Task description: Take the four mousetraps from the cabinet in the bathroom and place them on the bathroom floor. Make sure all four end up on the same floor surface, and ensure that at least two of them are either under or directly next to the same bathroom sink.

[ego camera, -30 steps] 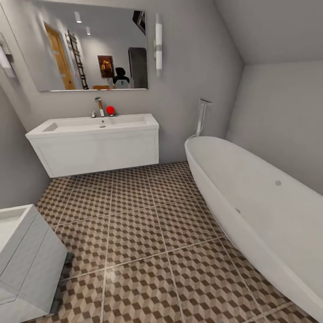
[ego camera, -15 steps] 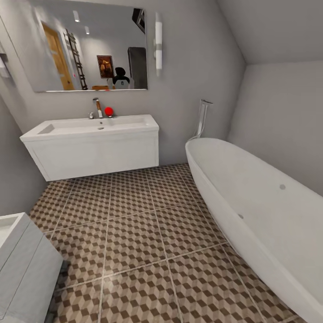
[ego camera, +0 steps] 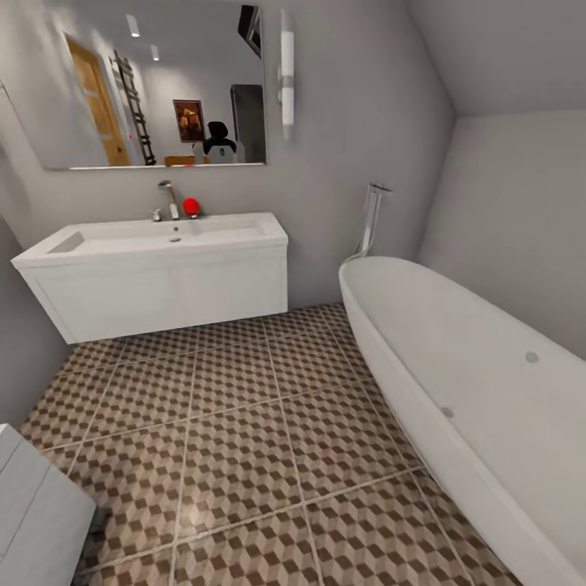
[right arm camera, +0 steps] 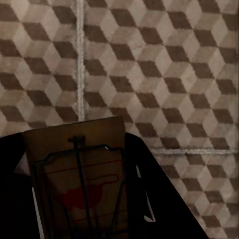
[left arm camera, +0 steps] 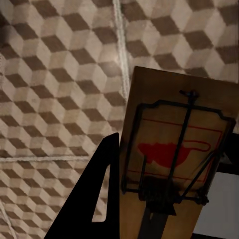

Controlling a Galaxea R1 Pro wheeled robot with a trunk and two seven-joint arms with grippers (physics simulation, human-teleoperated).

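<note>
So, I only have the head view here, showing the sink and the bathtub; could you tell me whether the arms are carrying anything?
Observer: Yes, the left tool is shut on a mousetrap, with the bathroom floor beyond it.
Operator: Thank you, and what about the right one?
Observer: The right tool grips a second mousetrap, its wire and red mouse print facing the wrist camera.

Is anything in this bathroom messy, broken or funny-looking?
Nothing looks broken or spilled. The sink, bathtub and tiled floor all look tidy. The one unusual thing: each hand is carrying a mousetrap above the floor, one in the left hand and one in the right hand.
</note>
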